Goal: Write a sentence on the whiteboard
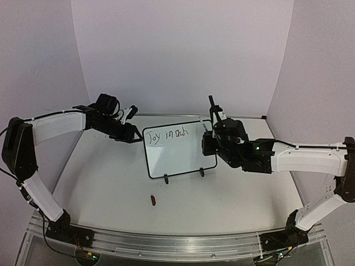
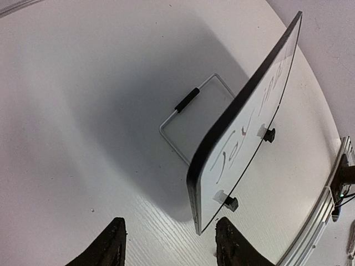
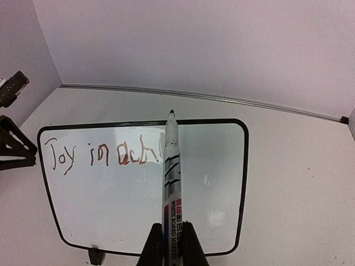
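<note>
The whiteboard point(image 1: 178, 151) stands tilted on two black clip feet at the table's middle, with "Joy in ach" written in red-brown along its top. It also shows in the right wrist view point(image 3: 111, 199) and edge-on in the left wrist view point(image 2: 244, 138). My left gripper point(image 2: 172, 246) is open, and the board's upper left corner sits just ahead between its fingers point(image 2: 113, 244). My right gripper point(image 3: 172, 241) is shut on a white whiteboard marker point(image 3: 172, 177). The marker's tip points at the board's top edge, right of the last letter. I cannot tell if it touches.
A small red-brown marker cap point(image 1: 153, 199) lies on the table in front of the board. A wire stand point(image 2: 188, 119) props the board from behind. White walls close the back and sides. An aluminium rail point(image 1: 177, 241) runs along the near edge.
</note>
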Controlling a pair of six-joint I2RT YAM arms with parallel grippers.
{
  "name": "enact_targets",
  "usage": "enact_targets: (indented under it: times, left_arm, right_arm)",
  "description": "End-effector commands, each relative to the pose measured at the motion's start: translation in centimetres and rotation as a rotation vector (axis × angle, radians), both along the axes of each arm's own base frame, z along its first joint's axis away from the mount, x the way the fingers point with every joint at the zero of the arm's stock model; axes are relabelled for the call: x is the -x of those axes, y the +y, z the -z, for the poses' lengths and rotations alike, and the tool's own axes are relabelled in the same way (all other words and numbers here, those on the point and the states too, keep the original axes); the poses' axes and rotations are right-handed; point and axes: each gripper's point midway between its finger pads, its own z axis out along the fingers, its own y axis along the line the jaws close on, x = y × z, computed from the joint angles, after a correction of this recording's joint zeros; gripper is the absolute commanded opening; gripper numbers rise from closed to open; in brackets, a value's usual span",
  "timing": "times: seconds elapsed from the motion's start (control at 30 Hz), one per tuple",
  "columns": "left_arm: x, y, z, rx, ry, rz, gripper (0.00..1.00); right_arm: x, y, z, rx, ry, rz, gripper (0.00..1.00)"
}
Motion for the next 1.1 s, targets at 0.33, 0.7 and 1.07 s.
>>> enact_targets:
  times: [0.33, 0.7, 1.07]
  left_arm:
    - [6.4, 2.3, -3.8, -0.021, -0.055, -0.485, 0.74]
    - [12.9, -7.6, 3.1, -0.074, 0.142, -0.446, 0.74]
    - [12.7, -12.0, 9.1, -0.181, 0.192, -0.378, 0.52]
  right_arm:
    - [-0.3, -9.0, 1.8, -0.031, 0.028, 0.155, 0.0]
    - [0.9, -11.6, 2.7, -0.078, 0.035, 0.198, 0.0]
    - [1.3, -11.8, 2.5, -0.1, 0.034, 0.192, 0.0]
